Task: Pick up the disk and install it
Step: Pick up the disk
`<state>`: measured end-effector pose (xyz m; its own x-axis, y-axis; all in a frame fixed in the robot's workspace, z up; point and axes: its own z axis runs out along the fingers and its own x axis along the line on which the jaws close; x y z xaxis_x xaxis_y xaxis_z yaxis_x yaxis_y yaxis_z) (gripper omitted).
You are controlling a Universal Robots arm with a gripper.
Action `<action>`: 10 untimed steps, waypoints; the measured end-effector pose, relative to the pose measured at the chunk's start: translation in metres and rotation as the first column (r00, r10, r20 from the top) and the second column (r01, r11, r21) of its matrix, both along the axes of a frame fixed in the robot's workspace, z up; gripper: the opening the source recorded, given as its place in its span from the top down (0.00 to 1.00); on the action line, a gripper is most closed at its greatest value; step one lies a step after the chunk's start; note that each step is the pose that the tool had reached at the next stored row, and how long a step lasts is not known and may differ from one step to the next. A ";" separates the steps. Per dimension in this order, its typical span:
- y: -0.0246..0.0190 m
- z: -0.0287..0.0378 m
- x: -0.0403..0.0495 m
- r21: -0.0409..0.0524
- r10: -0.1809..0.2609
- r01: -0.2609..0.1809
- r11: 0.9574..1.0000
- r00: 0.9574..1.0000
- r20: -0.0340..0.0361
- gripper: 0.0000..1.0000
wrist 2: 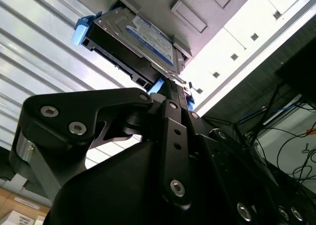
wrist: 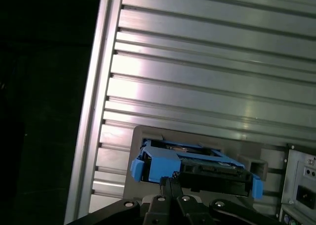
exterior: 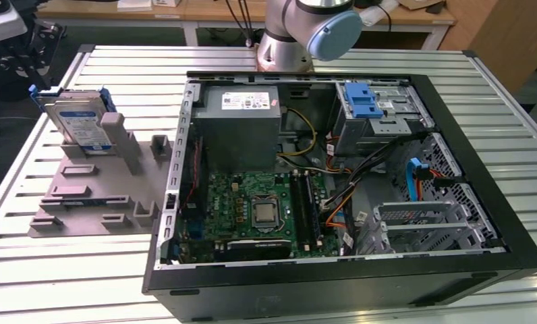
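The disk [exterior: 77, 121] stands on edge in a grey holder [exterior: 88, 196] on the table at the exterior view's left, its white-and-blue label facing out and its blue bracket round it. My gripper [exterior: 33, 79] hangs just above and behind the disk's top edge. In both wrist views the disk [wrist 2: 143, 39] [wrist: 197, 168] lies straight ahead of the gripper [wrist 2: 170, 84] [wrist: 171, 179]. The two fingers are drawn together, with their tips right at the disk's edge between the blue bracket ends. Whether they touch it is unclear.
An open computer case [exterior: 511, 223] lies at the middle and right of the slatted metal table [exterior: 61, 270]. It holds a grey power-supply box [exterior: 241, 128], a motherboard [exterior: 260, 209] and a drive cage with a blue latch [exterior: 370, 101]. The arm's base [exterior: 287, 40] stands behind the case.
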<state>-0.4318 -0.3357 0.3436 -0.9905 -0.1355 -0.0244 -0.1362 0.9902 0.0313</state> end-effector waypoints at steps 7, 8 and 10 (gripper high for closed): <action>0.0000 0.0000 0.0000 0.000 0.014 -0.014 1.000 1.000 0.000 0.89; 0.0000 0.0000 0.0000 0.000 0.016 -0.016 1.000 1.000 0.000 0.89; 0.0000 0.0000 0.0000 0.000 0.021 -0.021 1.000 1.000 0.000 0.89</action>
<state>-0.4318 -0.3357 0.3436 -0.9874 -0.1561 -0.0244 -0.1568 0.9871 0.0313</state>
